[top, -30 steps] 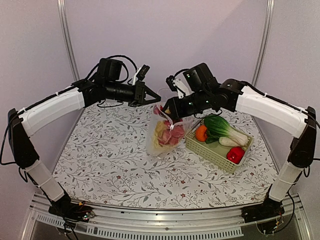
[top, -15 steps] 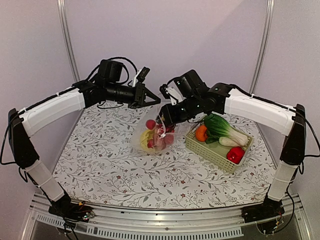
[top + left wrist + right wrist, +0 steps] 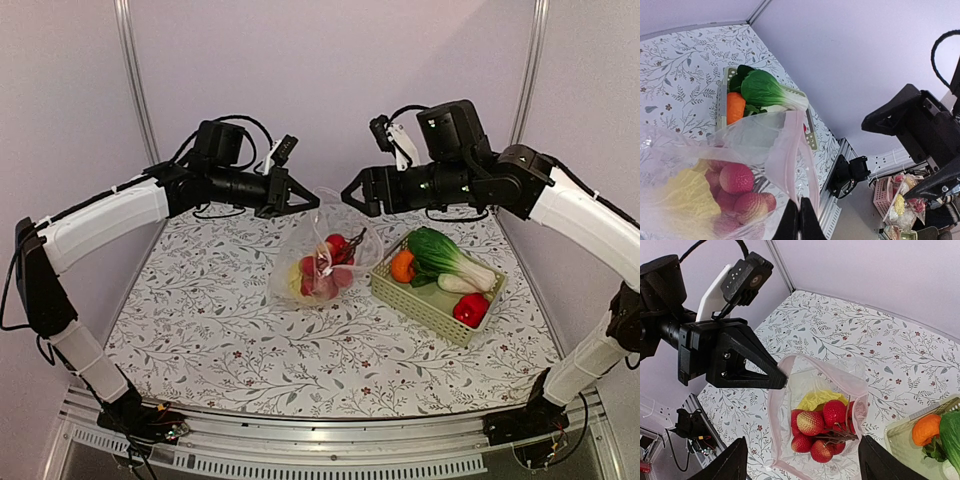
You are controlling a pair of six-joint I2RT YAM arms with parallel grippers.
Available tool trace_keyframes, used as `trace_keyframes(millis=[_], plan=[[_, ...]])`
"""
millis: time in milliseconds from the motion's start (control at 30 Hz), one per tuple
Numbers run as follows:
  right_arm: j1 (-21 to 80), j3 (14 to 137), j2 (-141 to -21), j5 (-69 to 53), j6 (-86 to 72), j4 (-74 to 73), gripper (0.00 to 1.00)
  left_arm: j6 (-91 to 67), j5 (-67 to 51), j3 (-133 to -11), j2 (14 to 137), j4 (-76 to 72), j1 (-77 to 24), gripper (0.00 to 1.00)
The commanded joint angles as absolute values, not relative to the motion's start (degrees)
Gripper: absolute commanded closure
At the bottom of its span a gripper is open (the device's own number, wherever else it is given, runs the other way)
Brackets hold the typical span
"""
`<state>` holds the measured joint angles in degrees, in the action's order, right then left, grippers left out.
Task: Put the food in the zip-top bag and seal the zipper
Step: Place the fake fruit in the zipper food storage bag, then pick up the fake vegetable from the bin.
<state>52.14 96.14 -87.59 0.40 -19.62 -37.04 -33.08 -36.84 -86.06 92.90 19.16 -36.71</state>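
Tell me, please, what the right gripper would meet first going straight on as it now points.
Probably the bag, its rim pinched by the left gripper; depth is hard to judge.

A pale green slotted basket [image 3: 415,303] sits on the floral-patterned desk [image 3: 220,340], right of centre, before plain lilac walls [image 3: 320,80].

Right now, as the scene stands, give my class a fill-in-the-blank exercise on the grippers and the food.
The left gripper is ___ on the mouth of the zip-top bag. The right gripper, holding nothing, is ___. The orange lies in the pale green ___.
Missing words: shut; open; basket.
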Motion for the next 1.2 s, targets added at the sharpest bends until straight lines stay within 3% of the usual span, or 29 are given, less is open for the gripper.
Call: trace_keyframes(millis=[0, 267, 667, 900, 1167], plan=[[52.54, 92.50, -84.08, 4.07, -21.10, -38.87, 0.25, -33.20, -36.83, -85.52, 91.14, 17.49, -36.12, 1.00], [52.55, 86.49, -82.21, 7.81, -25.68, -39.25, 0.34, -33.04, -36.71, -85.48, 91.13, 17.83, -36.12, 1.00], [46.61, 77.31, -74.62, 15.56, -27.97, -46.05, 0.35, -31.29, -35.18, -82.52, 88.66, 20.13, -35.73, 1.00], [37.95, 71.92, -70.30, 18.85, -25.08, -54.20, 0.23, -31.20, -35.13, -82.00, 88.08, 20.06, -35.51, 1.00], [32.43, 66.42, -74.35, 17.92, -21.49, -58.58, 0.20, -31.29, -35.18, -82.18, 88.33, 20.13, -35.38, 1.00]])
